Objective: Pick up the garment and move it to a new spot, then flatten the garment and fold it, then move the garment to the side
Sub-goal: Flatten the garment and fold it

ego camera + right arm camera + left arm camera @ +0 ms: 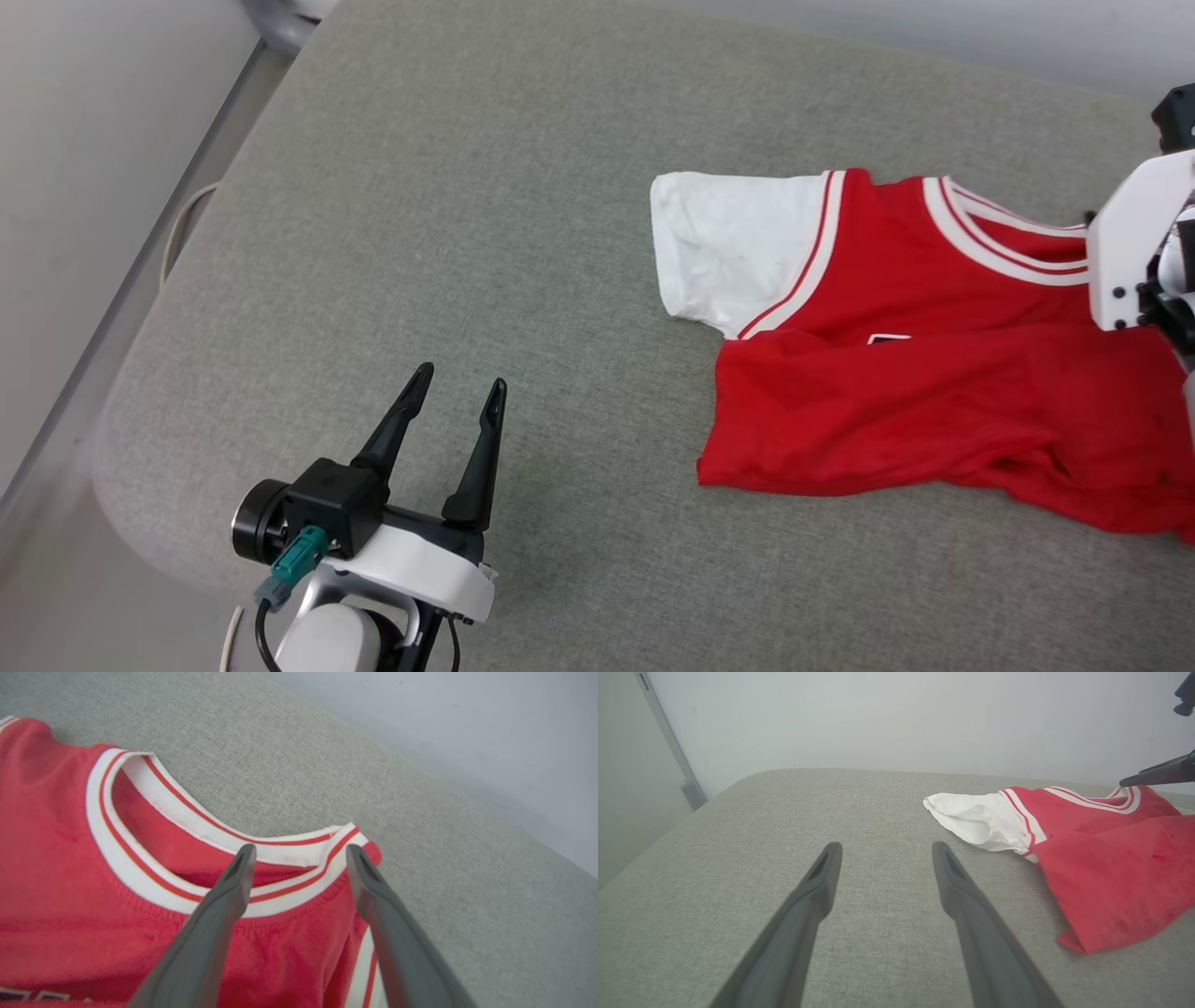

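On grey fabric cushion (467,233) by pale wall (896,718), garment (934,401) crumpled, left gripper (463,375) spread, right gripper (300,848) spread

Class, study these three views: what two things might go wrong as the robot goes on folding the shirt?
1. The right gripper, fingers open, hangs over the collar; closing there may pinch one layer and bunch the neck.
2. The lower part of the shirt lies folded up unevenly and wrinkled; folding on may set creases.
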Robot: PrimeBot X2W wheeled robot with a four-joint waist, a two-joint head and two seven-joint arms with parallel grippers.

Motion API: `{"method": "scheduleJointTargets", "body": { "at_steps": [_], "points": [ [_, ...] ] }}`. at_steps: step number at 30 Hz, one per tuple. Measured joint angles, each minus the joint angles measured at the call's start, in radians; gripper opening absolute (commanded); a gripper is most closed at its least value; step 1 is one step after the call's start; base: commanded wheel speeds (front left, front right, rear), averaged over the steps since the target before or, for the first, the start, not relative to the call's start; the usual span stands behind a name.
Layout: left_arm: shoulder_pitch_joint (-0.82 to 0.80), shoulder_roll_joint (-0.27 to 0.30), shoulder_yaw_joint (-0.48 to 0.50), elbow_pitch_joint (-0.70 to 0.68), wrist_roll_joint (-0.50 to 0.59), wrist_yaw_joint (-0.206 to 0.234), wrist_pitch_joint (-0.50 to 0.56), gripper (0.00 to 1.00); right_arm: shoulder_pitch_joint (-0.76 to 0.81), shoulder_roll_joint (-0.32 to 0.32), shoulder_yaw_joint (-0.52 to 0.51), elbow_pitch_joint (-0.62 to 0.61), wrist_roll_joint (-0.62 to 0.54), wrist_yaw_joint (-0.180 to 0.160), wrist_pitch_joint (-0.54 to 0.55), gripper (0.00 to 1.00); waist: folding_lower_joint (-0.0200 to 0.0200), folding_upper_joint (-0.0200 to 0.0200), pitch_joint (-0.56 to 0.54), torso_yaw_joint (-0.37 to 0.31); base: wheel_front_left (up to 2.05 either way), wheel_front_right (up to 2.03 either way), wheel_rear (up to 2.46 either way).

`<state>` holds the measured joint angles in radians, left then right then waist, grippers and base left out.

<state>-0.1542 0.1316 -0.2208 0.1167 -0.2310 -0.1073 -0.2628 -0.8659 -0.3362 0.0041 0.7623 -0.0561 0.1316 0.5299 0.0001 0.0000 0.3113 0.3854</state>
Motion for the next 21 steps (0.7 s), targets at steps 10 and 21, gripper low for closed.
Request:
{"method": "scheduleJointTargets", "body": {
  "at_steps": [10,21],
  "points": [
    [0.015,0.004,0.034,0.000,-0.004,-0.007,0.000,1.00,0.061,0.020,0.092,-0.055,0.150,0.000,-0.259,1.00,-0.0001,0.0000,-0.088,-0.082,0.00,0.00,0.00],
    [0.067,0.009,0.063,-0.018,-0.015,-0.007,0.000,1.00,0.343,0.045,0.091,-0.313,0.313,0.000,-0.467,1.00,-0.0002,0.0000,-0.189,-0.190,0.00,0.00,0.00]
  ]
}}
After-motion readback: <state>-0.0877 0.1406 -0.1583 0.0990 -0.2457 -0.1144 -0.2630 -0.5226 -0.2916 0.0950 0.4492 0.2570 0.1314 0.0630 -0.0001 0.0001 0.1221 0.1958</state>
